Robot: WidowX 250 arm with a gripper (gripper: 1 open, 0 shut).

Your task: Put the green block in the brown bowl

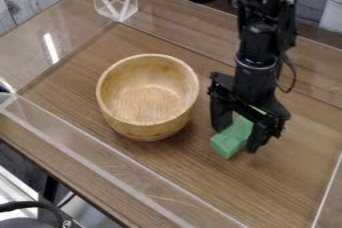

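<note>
Green block point(231, 142): bright matte bar | brown bowl point(148, 96): grained wood

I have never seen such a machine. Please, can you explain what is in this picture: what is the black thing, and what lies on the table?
The black thing is a robot arm. At its end is a gripper, a claw with two fingers, pointing down. The single picture is taken from a camera looking down at the wooden table, which has low clear walls around it. On it lie a round brown bowl, empty, and a green block to its right. The open fingers stand on either side of the block. Nothing is held yet.
</note>
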